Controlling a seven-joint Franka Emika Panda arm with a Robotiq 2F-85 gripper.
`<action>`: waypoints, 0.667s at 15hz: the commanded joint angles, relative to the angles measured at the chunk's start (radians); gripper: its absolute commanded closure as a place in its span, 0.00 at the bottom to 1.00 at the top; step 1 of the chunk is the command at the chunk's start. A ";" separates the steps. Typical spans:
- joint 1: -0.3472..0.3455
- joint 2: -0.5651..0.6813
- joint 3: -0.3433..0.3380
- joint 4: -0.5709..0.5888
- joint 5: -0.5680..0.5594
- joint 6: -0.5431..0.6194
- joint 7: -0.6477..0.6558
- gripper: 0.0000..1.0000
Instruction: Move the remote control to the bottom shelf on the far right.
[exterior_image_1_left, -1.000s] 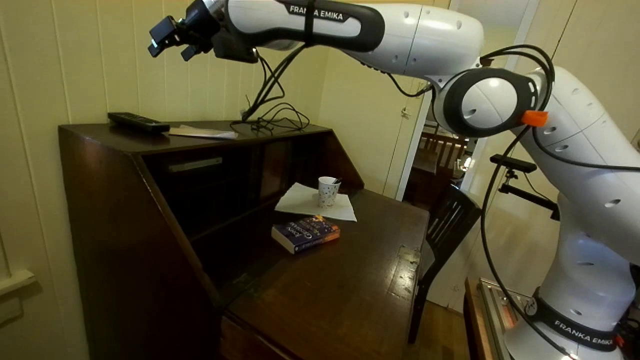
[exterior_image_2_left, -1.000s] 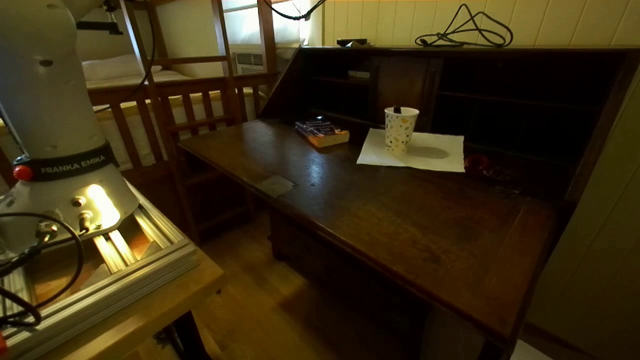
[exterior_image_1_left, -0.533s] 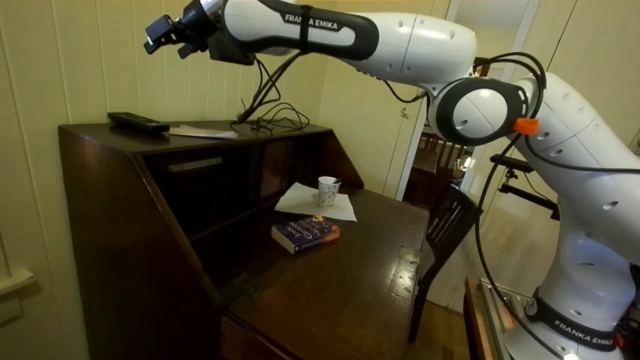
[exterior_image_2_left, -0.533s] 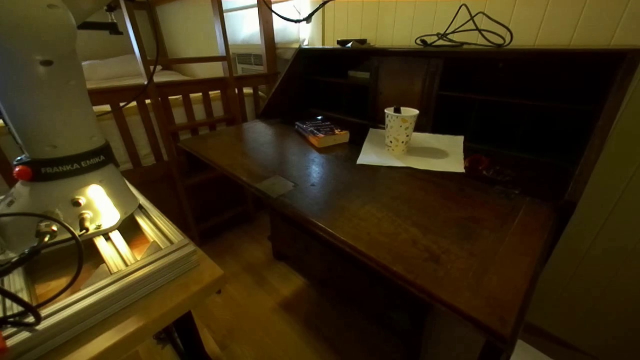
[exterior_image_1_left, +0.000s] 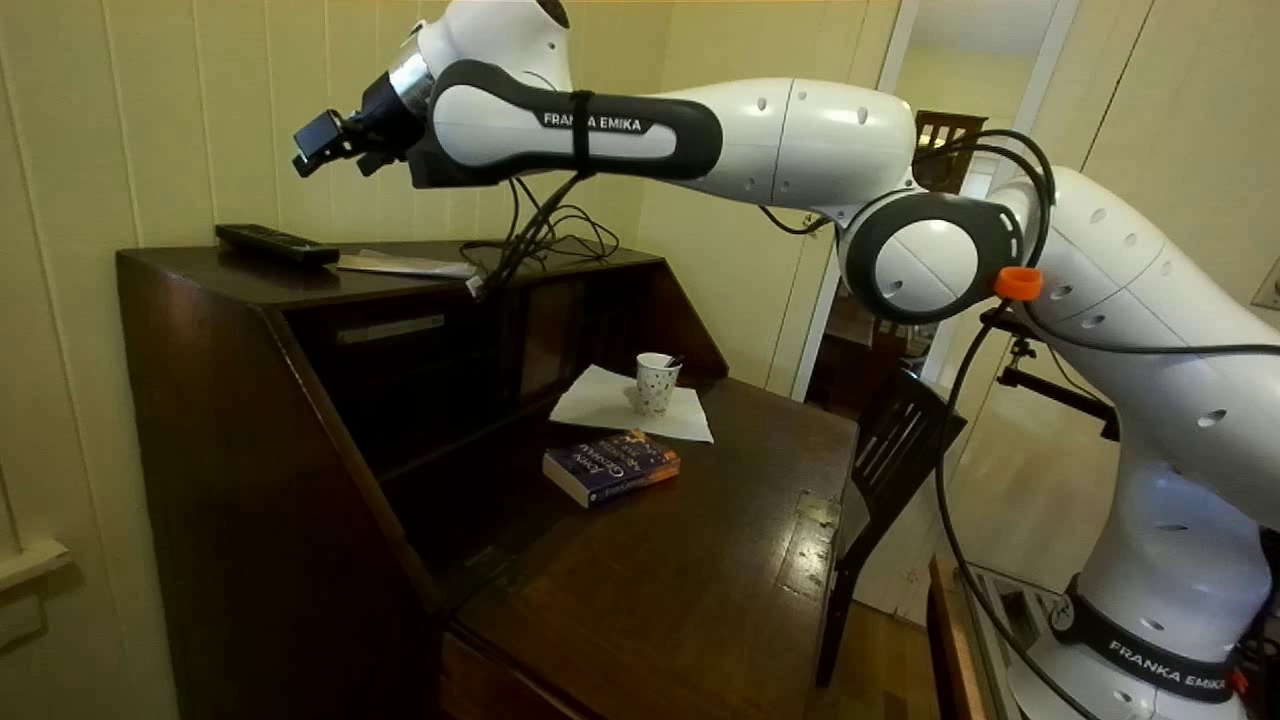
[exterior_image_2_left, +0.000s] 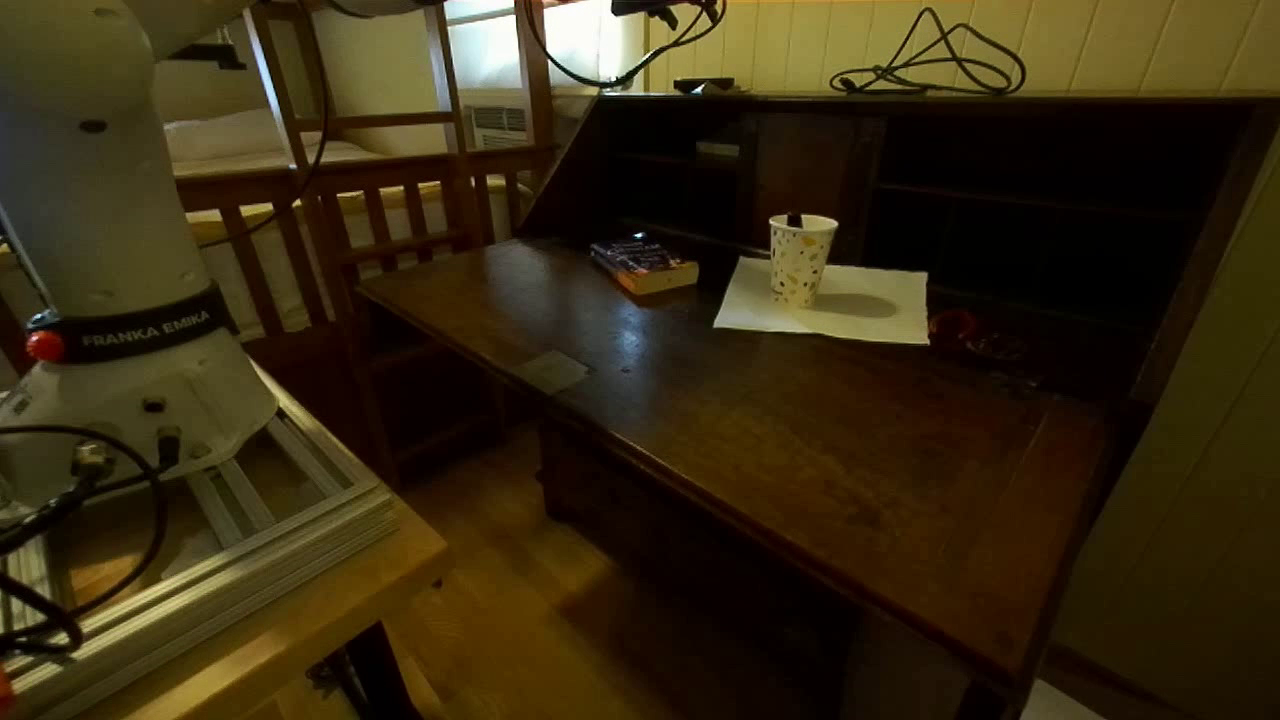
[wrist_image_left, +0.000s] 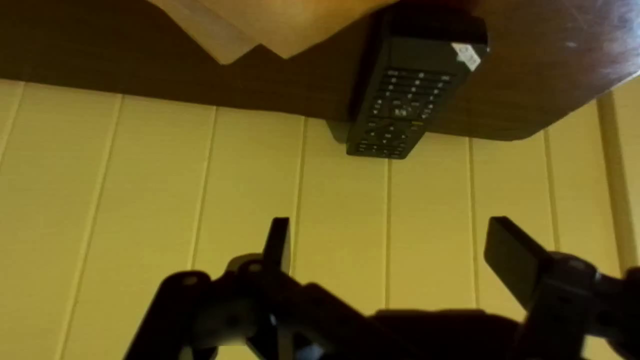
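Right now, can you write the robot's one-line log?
pincer: open, holding nothing | remote control: on upper desktop, beside papers | move: not yet done

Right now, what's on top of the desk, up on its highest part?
The remote control, some papers beside it and, farther along, a tangled dark cord. Anything underneath the papers is covered, so I can't tell.

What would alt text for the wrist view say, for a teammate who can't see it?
A black remote control lies, buttons showing, on a dark desk top in the upper picture, right of centre, with paper to its left. Lower in the picture, the gripper is open and empty, a yellow panelled wall beyond.
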 joint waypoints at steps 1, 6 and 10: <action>0.004 0.014 -0.024 0.020 -0.009 -0.090 0.020 0.00; 0.007 0.011 -0.025 0.026 -0.004 -0.293 -0.014 0.00; 0.007 0.024 0.001 0.055 0.011 -0.354 -0.048 0.00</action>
